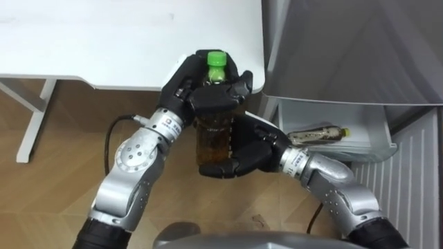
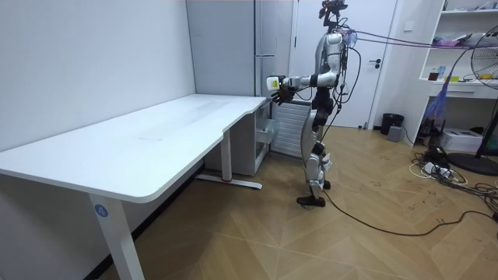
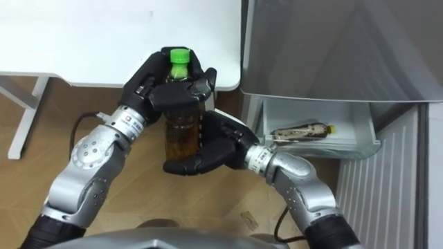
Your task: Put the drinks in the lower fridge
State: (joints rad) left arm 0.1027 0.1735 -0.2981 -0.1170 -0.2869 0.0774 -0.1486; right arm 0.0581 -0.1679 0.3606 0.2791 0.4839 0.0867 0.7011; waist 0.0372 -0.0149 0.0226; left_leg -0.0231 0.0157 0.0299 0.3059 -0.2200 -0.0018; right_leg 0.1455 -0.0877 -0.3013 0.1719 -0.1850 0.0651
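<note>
A bottle of brown drink [image 1: 213, 135] with a green cap [image 1: 217, 59] is held upright in front of my chest, by the corner of the white table [image 1: 104, 41]. My left hand [image 1: 190, 86] is curled round its upper part. My right hand [image 1: 249, 149] is open round its lower part from the right. Another bottle [image 1: 318, 133] with a yellow cap lies on its side in the open lower fridge drawer [image 1: 360, 142] to my right. In the room view I stand at the table's far end beside the grey fridge [image 2: 233, 47], with the bottle [image 2: 272, 83] held out before me.
The grey fridge front [image 1: 353, 48] rises right of the table corner. A ribbed white panel [image 1: 415, 187] stands beside the open drawer. Wooden floor [image 1: 62, 159] lies below, with the table's white leg [image 1: 34, 121] at left. In the room view a fan [image 2: 486, 93] and shelves stand far right.
</note>
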